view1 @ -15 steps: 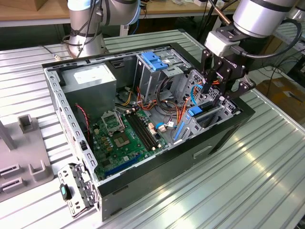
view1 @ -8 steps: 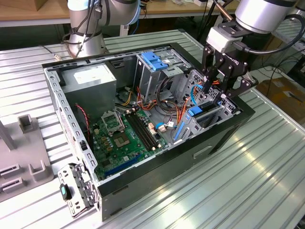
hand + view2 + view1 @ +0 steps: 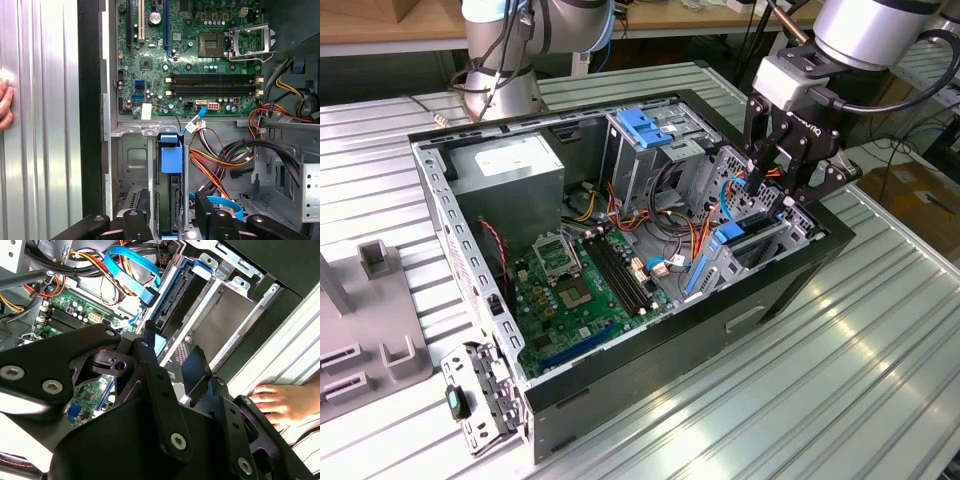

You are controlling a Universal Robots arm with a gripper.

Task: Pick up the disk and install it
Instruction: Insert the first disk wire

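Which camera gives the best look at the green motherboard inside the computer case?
The first wrist view: the motherboard faces the camera, nearly whole. The exterior view shows it at a slant inside the case. In the second wrist view the gripper hides most of it, leaving green patches.

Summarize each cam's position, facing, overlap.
Exterior view: off-arm, raised, looking down into the open computer case; gripper over its drive bay.
First wrist view: on the wrist, facing motherboard and disk; gripper in foreground.
Second wrist view: on the wrist, facing drive bay past gripper.
Shared: both wrist views show a hand on the table.
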